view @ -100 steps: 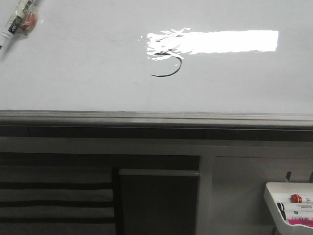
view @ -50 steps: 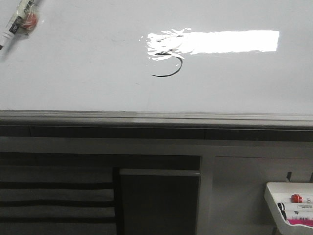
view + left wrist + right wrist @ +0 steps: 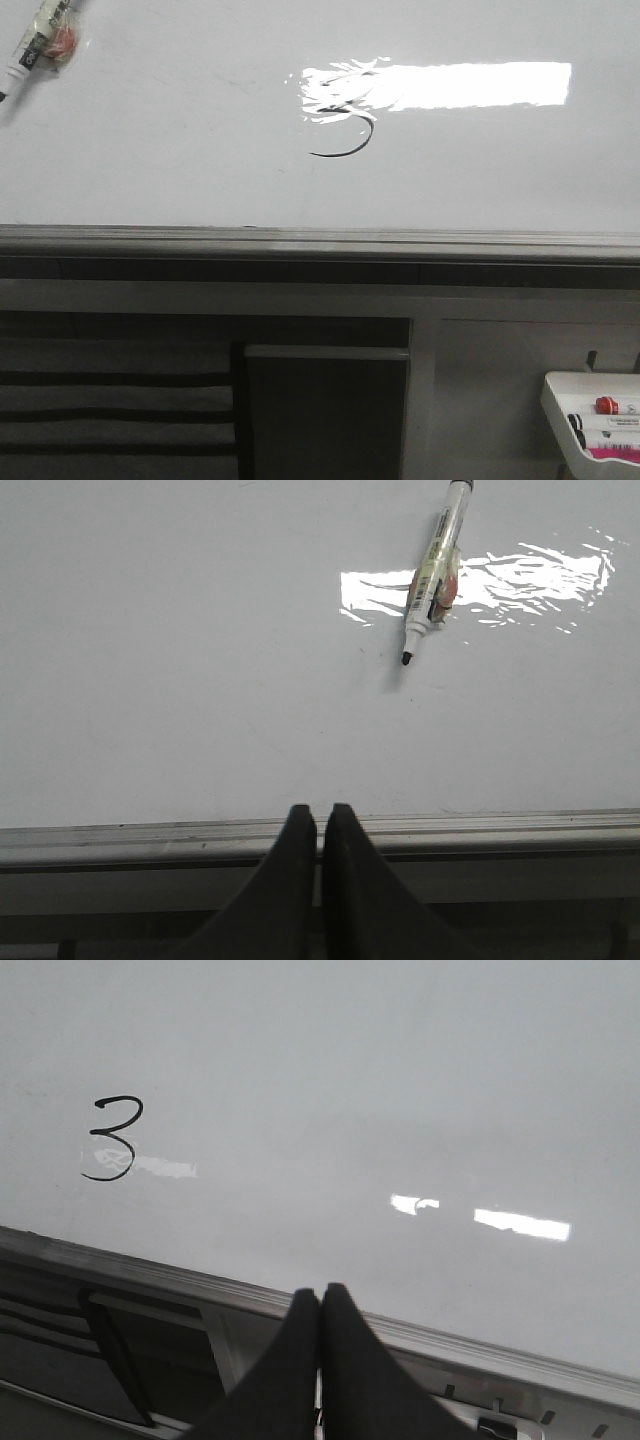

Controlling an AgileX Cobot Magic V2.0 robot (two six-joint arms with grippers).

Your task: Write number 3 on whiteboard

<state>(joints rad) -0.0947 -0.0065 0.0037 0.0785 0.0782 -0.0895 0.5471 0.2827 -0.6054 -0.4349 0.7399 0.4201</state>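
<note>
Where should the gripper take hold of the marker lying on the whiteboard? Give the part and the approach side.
Grip the marker at mid-barrel, around its label, and come from straight above the whiteboard. It lies flat and uncapped, so jaws should close across the barrel's narrow width, clear of the black tip. Both the left gripper and right gripper look shut; either would likely need opening first.

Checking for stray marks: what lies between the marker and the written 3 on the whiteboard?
Only bare whiteboard between marker and number 3, front view.
</note>
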